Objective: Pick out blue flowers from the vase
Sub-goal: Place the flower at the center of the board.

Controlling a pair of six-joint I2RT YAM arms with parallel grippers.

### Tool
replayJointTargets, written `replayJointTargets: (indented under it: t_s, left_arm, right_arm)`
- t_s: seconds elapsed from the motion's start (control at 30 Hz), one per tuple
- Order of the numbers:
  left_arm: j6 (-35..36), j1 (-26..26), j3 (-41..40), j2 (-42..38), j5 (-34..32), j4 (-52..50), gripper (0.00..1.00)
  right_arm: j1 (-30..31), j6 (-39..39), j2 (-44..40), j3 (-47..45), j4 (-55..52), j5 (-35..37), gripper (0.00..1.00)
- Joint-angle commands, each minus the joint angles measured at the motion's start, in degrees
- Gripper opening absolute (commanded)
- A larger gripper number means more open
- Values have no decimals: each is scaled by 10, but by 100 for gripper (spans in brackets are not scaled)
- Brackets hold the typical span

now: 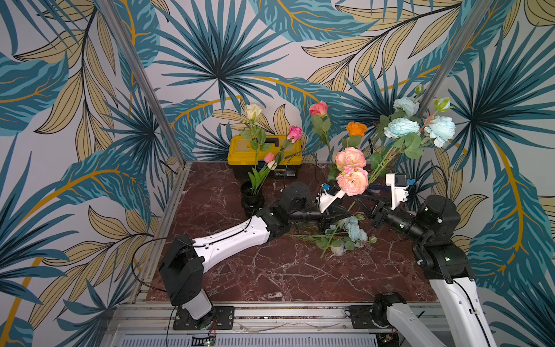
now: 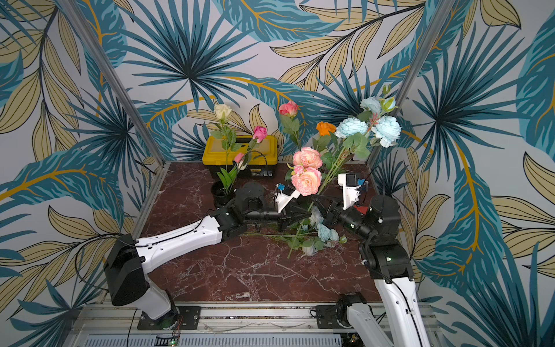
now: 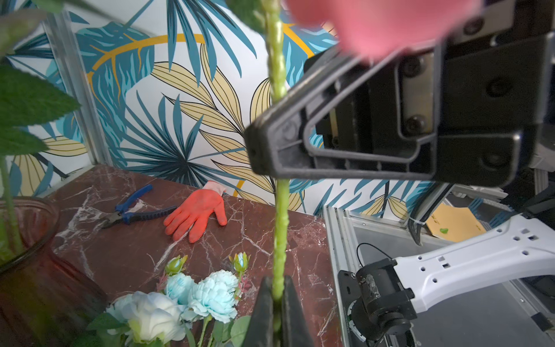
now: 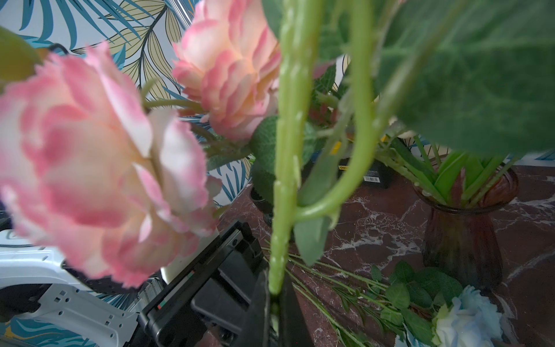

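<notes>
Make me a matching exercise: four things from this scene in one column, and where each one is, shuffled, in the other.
Things
1. red glove
2. yellow toolbox
3. raised blue flowers
4. cream rose

Places
A. standing in the black pot
B. flat on the table beside the pliers
C. at the back wall
D. in the air, stem clamped by the left end effector and the right end effector

Pairs: 1-B, 2-C, 3-D, 4-A
</notes>
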Motion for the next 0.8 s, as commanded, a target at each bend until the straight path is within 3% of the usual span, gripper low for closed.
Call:
replayJointTargets:
  t_s: [0.0,0.1,0.17,0.3,0.47,0.77]
  left_arm:
    - [4,1,8,-14,-6,14,0]
    - [11,1,-5,-23,-21,13,0]
    - [25,2,-19,-32,-34,13,0]
    - [60,2,-51,-53,-55,11,0]
    - [120,3,-93,-87,-114,-42,0]
    - [206,-8,-112,-106,-162,-136,0]
  right_arm:
    - [2,-5,-6,-11,14,-1,11]
    - [3,-10,-11,-13,11,14,18]
    - [3,-14,-16,-13,7,29,32]
    - [3,-24,-31,-8,-2,70,44]
    - [3,-37,-52,3,-18,110,46]
    - [3,-54,-64,29,-46,154,46]
